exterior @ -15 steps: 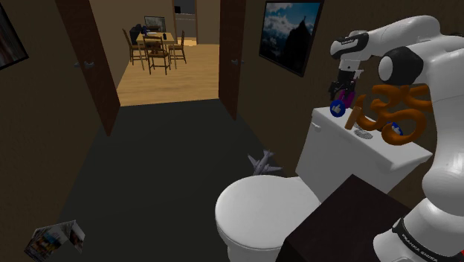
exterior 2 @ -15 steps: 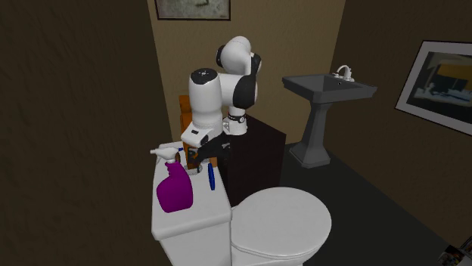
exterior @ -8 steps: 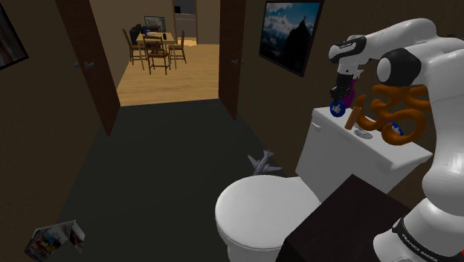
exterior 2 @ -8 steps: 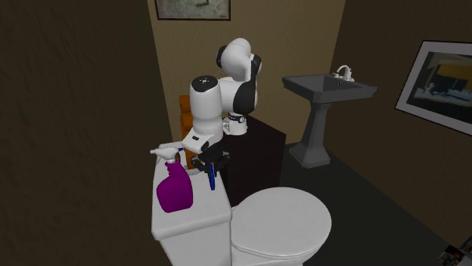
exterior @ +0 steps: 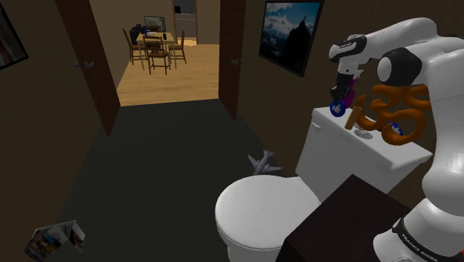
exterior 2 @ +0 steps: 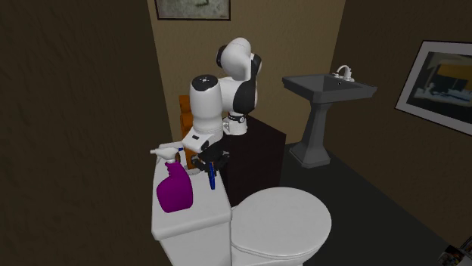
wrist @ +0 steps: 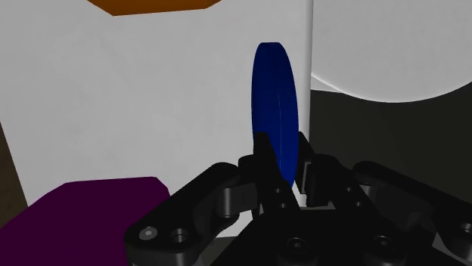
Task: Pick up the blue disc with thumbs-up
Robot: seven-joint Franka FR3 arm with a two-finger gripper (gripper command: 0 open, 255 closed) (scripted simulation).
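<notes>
Shoulder view has the white toilet tank (exterior: 349, 152) right of centre, its flat lid a narrow shelf with straight, hard edges. The blue disc (exterior: 337, 109) stands on its rim at the lid's far end, close to the edge on the shoulder view's left, where the lid drops off toward the floor. A glossy orange knotted shape (exterior: 394, 112) crowds the lid toward the frame's right. A purple spray bottle (exterior: 344, 97) stands just behind the disc. Left of the tank the dark floor (exterior: 163, 164) lies wide open, running up to a doorway and a lit room with a wooden table and chairs (exterior: 156, 46) at the upper left.

The second exterior view shows the bottle (exterior 2: 174, 189) as a smooth rounded body with a white trigger head. The disc (exterior 2: 212, 178) is beside it on the side of the second exterior view's right, near the tank's edge above the round white toilet seat lid (exterior 2: 280, 219).

The white arm rises from the dark stand (exterior: 334, 223) at the lower right and arches over at the upper right. It points the black gripper (exterior: 341, 99) straight down. In the wrist view the disc (wrist: 274, 106) appears edge-on, thin and smooth, and the fingers (wrist: 263, 159) press against its two faces, closed on it
</notes>
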